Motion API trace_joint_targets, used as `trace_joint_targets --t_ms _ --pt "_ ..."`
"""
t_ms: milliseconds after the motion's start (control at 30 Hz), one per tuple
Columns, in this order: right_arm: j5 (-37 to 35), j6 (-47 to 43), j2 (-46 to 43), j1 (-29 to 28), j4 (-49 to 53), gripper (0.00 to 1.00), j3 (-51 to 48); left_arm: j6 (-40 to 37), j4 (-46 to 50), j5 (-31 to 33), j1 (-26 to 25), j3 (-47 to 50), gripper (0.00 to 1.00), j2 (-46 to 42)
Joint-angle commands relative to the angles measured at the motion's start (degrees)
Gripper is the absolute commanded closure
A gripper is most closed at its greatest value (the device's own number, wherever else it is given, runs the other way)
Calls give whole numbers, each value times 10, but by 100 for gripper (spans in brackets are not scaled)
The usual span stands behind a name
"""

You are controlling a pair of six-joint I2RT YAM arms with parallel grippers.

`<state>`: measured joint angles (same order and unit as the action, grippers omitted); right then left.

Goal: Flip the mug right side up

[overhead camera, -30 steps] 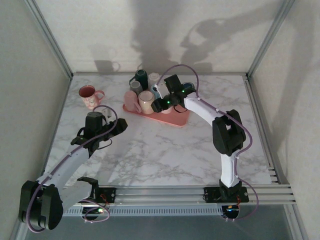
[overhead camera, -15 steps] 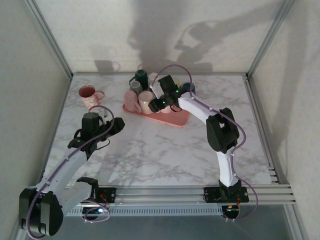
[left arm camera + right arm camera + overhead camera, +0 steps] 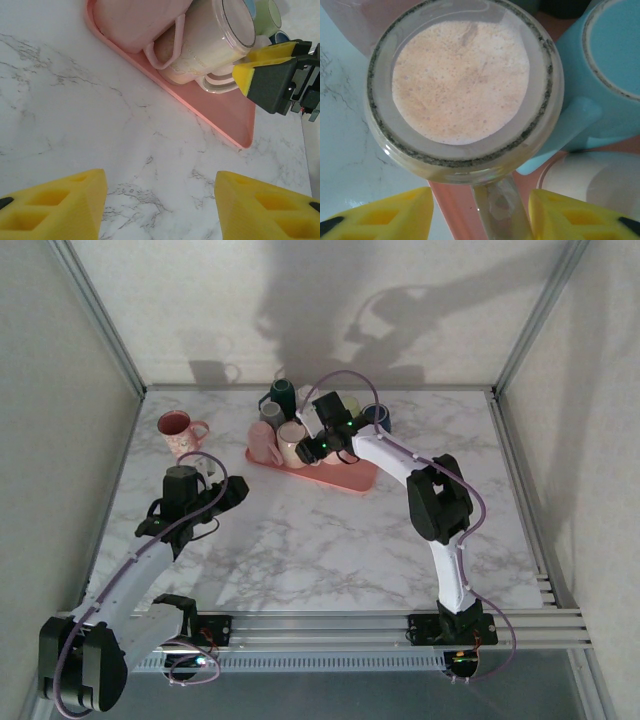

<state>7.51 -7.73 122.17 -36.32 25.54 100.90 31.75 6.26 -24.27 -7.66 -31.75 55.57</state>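
Observation:
A cream mug (image 3: 460, 80) stands upside down on the pink tray (image 3: 345, 478), its pale speckled base facing up and its handle (image 3: 500, 210) pointing toward my right wrist. My right gripper (image 3: 480, 215) is open, one yellow finger on each side of that handle, not touching it. In the top view the right gripper (image 3: 308, 448) hovers at the mug (image 3: 293, 440) on the tray's left half. My left gripper (image 3: 160, 205) is open over bare marble left of the tray, the same mug (image 3: 215, 45) and right gripper (image 3: 270, 75) ahead of it.
Several other mugs crowd the tray: a light blue one (image 3: 610, 60) touching the cream mug, another cream one (image 3: 600, 185), a pink one (image 3: 135, 20). A pink mug (image 3: 177, 430) stands upright at the far left. Metal frame posts edge the table.
The right gripper has moved left along the tray and settled around the cream mug's handle. The left arm pulled back slightly, then held still.

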Motion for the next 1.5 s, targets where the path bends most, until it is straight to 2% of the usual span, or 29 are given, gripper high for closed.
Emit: trace_joint_targets --t_ms 0,100,267,433,567,633,833,1133,1467 --pt "4 21 17 -5 15 50 14 4 0 -9 6 3 41 -1" --pt "3 31 27 -5 23 55 26 5 -2 -9 6 5 41 0" --pt "-20 46 55 -5 55 57 65 5 -2 -10 7 4 41 1" --pt "-33 51 66 -6 57 63 78 6 -2 -10 9 4 41 1" --pt "-53 42 60 -9 54 73 77 6 1 -8 9 4 42 -1" --pt "-59 37 53 -10 50 83 72 8 1 -5 10 4 42 -3" --pt "-47 30 20 -12 32 99 45 37 -18 -3 10 7 42 -11" --pt "-4 54 -40 -11 -5 100 -4 53 -27 -22 11 -4 42 -17" --pt "48 105 -169 -10 -57 100 -92 119 -119 -73 11 25 40 -59"
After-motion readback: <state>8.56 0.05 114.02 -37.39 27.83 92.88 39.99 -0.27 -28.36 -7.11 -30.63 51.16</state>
